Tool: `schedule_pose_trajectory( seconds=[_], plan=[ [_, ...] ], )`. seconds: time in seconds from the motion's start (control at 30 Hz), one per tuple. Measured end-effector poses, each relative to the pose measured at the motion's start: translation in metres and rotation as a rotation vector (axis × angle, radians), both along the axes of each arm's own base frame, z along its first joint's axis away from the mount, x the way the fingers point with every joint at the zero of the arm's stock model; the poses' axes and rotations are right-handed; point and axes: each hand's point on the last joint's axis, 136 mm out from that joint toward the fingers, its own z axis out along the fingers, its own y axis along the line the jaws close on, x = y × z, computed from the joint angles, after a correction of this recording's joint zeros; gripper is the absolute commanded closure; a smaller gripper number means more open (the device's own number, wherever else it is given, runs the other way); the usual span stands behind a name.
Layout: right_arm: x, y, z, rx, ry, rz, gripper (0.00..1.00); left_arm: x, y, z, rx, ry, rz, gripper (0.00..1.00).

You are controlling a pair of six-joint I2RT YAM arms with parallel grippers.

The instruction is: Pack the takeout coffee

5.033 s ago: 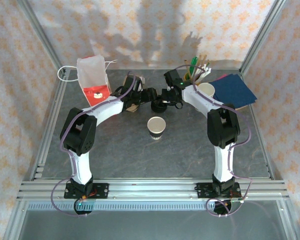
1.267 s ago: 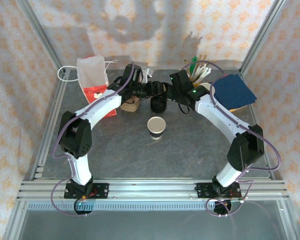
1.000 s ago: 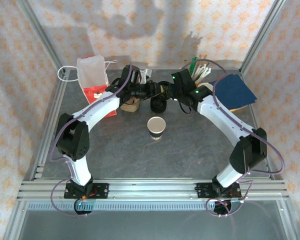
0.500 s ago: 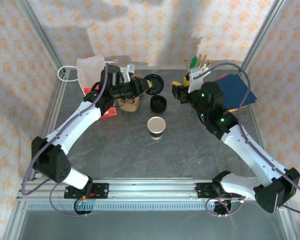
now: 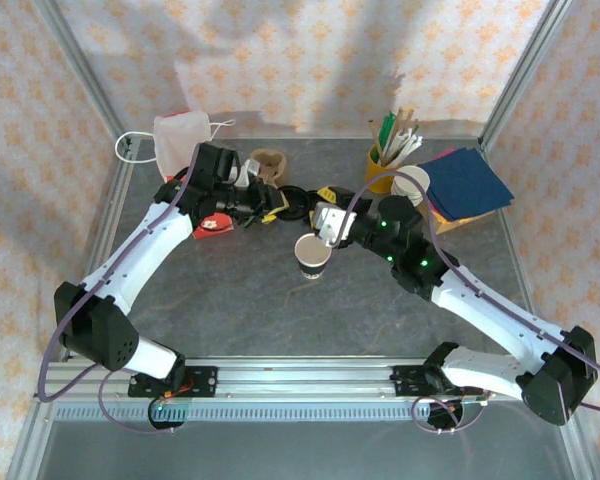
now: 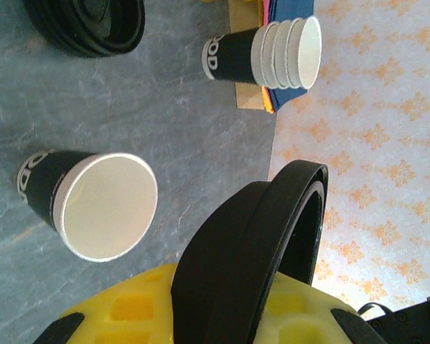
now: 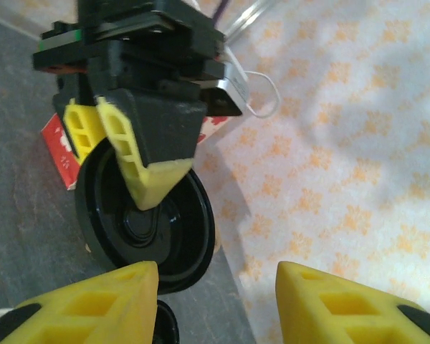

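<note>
Inspecting the top view: the cup stands upright and uncovered at the middle of the surface. Its lid is held off the surface, above and to the left of it.

**Fingers**
- The left fingers pinch the lid by its rim. In the right wrist view the disc hangs on edge below them.
- The right fingers are spread with nothing between them. They face the lid from the lower part of that view, and in the top view they sit just above the cup's rim.

**Risks, as judged**
1. The grip on the lid is narrow and at the rim only. The disc could swivel or slip out during any quick move.
2. If the lid is to pass between arms, a left release before the right fingers close would drop it. It could fall onto the stack of lids or roll away.
3. The cup looks empty and light. With the right arm so close, a low sweep could tip it or push it out of place.
4. The lid is on edge and must be laid flat before seating. If pressed down tilted or off centre, it could crumple the paper rim or catch on one side only.
5. The spare cups lie at the upper right of the left wrist view and could be mistaken for the target.
</note>
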Motion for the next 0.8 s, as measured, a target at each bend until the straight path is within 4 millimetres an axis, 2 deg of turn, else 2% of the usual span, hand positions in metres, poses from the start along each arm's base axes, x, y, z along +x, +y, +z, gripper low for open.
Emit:
schedule_pose_trajectory(
  seconds=[0.23, 0.4, 0.53, 0.67, 0.8],
  plan=[
    [-0.013, 0.004, -0.025, -0.159, -0.034, 0.081, 0.48, -0.007, 0.002, 0.001, -0.005, 0.03, 0.006, 0.88],
    [-0.015, 0.005, -0.035, -0.2, -0.028, 0.1, 0.48, -0.009, 0.002, 0.006, -0.014, 0.026, 0.011, 0.88],
    [-0.008, 0.011, -0.042, -0.218, -0.005, 0.101, 0.55, -0.01, 0.001, 0.007, -0.015, 0.025, 0.007, 0.87],
    [-0.001, 0.016, -0.04, -0.217, 0.0, 0.096, 0.6, -0.014, -0.004, 0.007, -0.019, 0.034, -0.001, 0.87],
    [-0.001, 0.017, -0.038, -0.211, -0.001, 0.096, 0.73, -0.016, -0.006, 0.009, -0.021, 0.031, -0.006, 0.87]
  ],
)
